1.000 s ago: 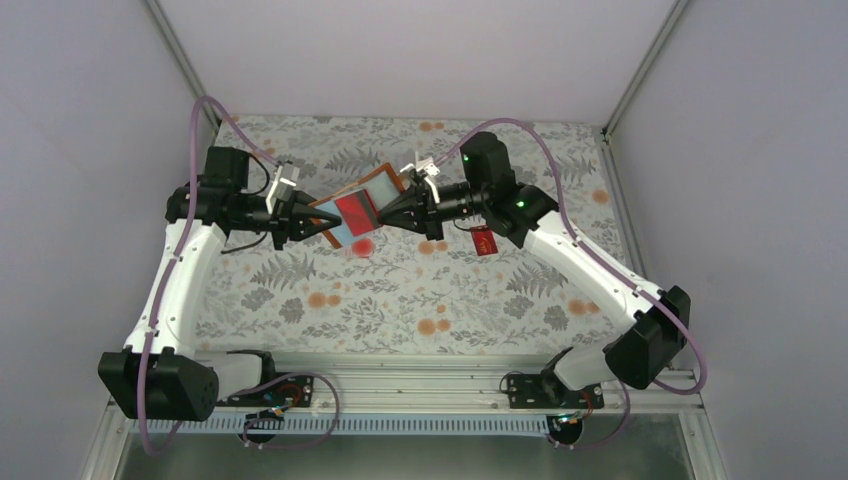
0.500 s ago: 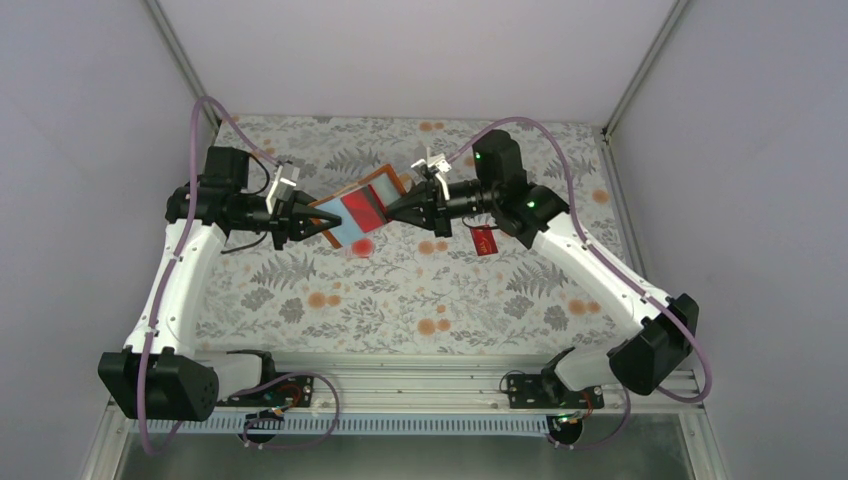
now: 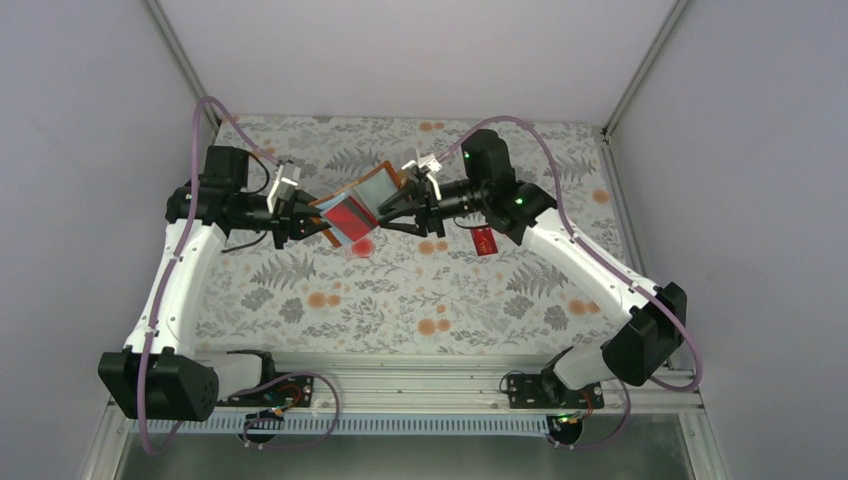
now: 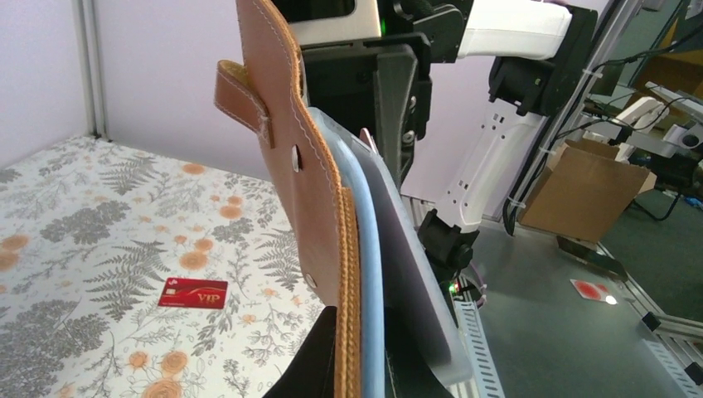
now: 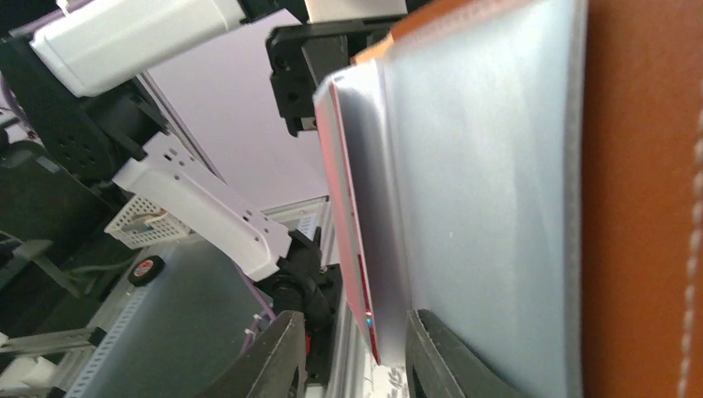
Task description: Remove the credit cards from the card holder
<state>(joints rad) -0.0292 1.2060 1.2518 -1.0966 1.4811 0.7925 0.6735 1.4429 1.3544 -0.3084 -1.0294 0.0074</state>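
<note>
Above the floral-printed table (image 3: 500, 300), the left gripper (image 3: 312, 222) is clamped on the lower corner of the brown leather booklet-style card holder (image 3: 372, 187), which hangs open in the air. Its fingertips show at the bottom of the left wrist view. The right gripper (image 3: 388, 208) has its fingers apart, straddling the edge of a dark-striped red card (image 3: 345, 213) that sits in a grey-blue plastic sleeve. What the other sleeves hold cannot be made out. A second red card (image 3: 483, 241) lies on the table near the right arm. A pale card (image 3: 362, 246) with a red blotch lies below the holder, partly hidden. Since half a second ago the holder has tilted steeper and the right fingers have spread.
</note>
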